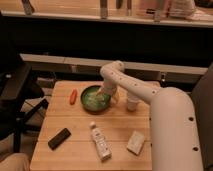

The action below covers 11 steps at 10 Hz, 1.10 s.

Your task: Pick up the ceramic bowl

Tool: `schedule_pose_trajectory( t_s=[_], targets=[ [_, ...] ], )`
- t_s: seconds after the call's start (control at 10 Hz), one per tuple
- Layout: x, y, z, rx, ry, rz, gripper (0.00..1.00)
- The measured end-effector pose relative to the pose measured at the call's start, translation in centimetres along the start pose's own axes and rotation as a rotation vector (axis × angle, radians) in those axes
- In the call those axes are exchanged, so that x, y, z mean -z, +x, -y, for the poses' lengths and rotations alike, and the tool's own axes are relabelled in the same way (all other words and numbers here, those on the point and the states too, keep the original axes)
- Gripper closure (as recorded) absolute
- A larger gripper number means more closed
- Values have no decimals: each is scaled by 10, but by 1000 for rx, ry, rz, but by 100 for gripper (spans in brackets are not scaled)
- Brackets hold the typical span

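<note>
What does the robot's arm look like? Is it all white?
Mostly white. The arm is thick, smooth and rounded like a tube, with small dark dots along its shell. It narrows toward the gripper, which is down at the ceramic bowl.

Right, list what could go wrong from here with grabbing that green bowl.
1. The gripper sits low at the ceramic bowl, over its right side; a hold on just the rim could slip or tip the bowl when lifted.
2. The white cup stands close beside the arm, so a sideways swing might knock it over.
3. The red object lies just left of the bowl; if the bowl gets pushed, it may shove it toward the table edge.
</note>
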Motion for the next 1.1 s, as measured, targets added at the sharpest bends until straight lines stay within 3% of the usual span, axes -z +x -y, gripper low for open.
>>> schedule_pose_trajectory(
  t_s=[1.1],
  targets=[
    [0, -1, 1, 14, -11, -4, 20]
  ],
)
